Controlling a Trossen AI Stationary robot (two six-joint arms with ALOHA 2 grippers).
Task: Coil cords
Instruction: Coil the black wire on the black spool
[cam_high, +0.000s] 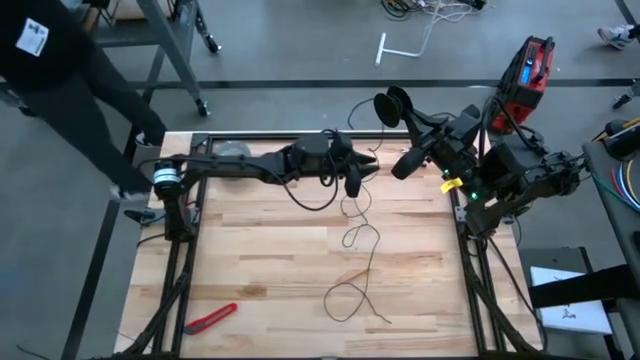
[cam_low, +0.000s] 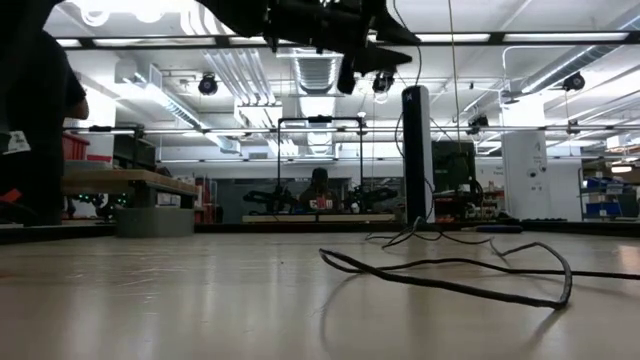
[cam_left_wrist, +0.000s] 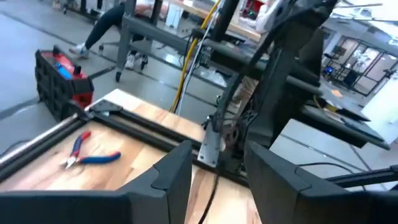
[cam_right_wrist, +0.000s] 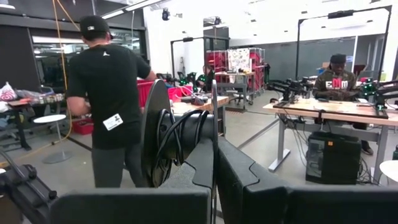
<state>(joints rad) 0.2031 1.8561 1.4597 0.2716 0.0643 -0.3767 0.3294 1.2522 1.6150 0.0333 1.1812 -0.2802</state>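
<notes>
The thin black cord lies in loose loops on the wooden table and rises to my left gripper, which hovers open above the table's far middle. In the left wrist view the cord runs through the gap between its fingers. In the low view the slack loops rest on the tabletop. The small black reel is up over the far edge with my right gripper shut on it. The right wrist view shows the reel with cord wound on its core. My left gripper has the cord passing between its spread fingers; I cannot tell whether either finger touches it. The cord hangs slack below to the table. My right gripper pinches the reel's nearer flange between its two fingers, coming roughly level from the table's right. The reel is lifted clear, its flanges on edge.
A grey tape roll sits at the far left of the table. A red-handled tool lies near the front left corner. Blue-and-red pliers lie near the right frame. A red case stands on the floor beyond. A person stands at the far left.
</notes>
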